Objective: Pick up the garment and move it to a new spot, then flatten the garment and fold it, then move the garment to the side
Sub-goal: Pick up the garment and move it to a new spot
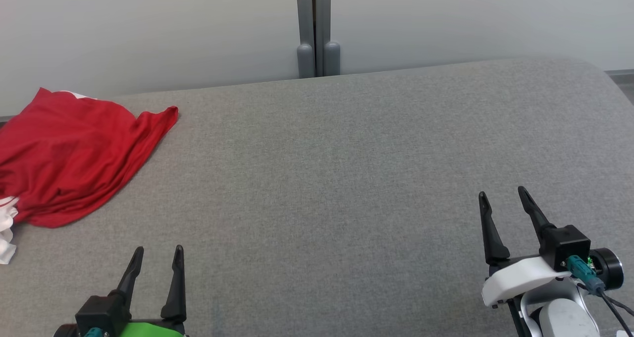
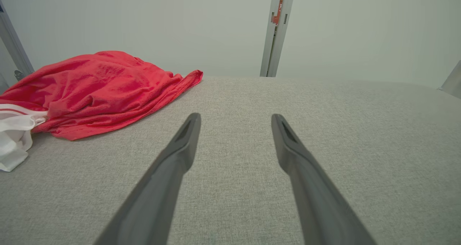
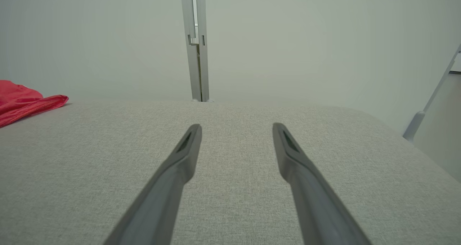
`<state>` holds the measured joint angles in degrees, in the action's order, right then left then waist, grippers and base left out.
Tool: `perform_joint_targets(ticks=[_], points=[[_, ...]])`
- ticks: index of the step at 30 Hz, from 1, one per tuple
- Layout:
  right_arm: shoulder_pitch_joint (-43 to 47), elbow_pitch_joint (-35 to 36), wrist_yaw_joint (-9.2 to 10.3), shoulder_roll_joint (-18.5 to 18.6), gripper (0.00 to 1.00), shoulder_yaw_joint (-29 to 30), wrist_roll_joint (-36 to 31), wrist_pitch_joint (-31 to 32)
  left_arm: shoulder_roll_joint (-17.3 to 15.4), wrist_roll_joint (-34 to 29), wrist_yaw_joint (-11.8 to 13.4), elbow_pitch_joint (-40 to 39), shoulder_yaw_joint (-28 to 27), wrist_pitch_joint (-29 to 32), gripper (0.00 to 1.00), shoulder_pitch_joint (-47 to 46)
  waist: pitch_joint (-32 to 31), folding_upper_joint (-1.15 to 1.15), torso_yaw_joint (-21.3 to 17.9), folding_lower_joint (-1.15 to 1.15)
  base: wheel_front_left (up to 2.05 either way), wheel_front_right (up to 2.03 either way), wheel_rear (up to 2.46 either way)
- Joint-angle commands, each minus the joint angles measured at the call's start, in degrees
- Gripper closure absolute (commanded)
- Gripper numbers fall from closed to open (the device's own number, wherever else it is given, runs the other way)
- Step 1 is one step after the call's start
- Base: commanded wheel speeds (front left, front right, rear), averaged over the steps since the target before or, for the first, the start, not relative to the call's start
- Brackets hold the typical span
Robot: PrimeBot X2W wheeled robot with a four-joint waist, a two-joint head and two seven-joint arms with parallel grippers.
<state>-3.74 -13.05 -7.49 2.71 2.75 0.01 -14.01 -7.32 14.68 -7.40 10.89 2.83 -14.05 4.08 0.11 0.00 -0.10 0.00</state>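
The red garment lies crumpled at the far left of the grey fabric-covered tabletop. A white part with red stripes is bunched at its near end, close to the tabletop's left border in the head view. Nothing has hold of it. The left jaws stand wide open and empty, low over bare cloth. Their dark fingers point past the garment's right side, near it but not touching. The right jaws are just as wide and just as empty, well apart from the garment on the opposite side of the tabletop.

The pickup looks to me like the risky part. The heap is loose, with folds lying over each other, so a pinch from here could catch a single thin layer. The rest would then trail or slide free on the lift. A pinch into the thick of it could take several layers at once and leave a knot that is hard to flatten later.

The garment sits so near the border that a sideways nudge from a finger could push the white end off. Fingers coming in too low might also snag the tabletop's own cover. If the right arm crosses over to help, the two arms could crowd each other.
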Motion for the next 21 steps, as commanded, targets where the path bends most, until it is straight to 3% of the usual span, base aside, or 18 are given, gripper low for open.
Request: perform_joint_targets(ticks=[1, 21], points=[[0.2, -0.1, 0.0, 0.3, 0.0, 0.0, -1.1, -0.5, -0.5, -1.0, -0.2, -0.3, -0.1, -0.4, 0.0, 0.5, 0.0, 0.0, -0.1, 0.0, 0.0, 0.0, 0.0], [0.4, -0.9, 0.0, 0.3, 0.0, 0.0, -2.0, -1.3, -0.5, -0.9, -0.1, 0.3, -0.2, -1.2, 0.0, 0.2, 0.1, 0.0, -1.1, 0.0, 0.0, 0.0, 0.0]])
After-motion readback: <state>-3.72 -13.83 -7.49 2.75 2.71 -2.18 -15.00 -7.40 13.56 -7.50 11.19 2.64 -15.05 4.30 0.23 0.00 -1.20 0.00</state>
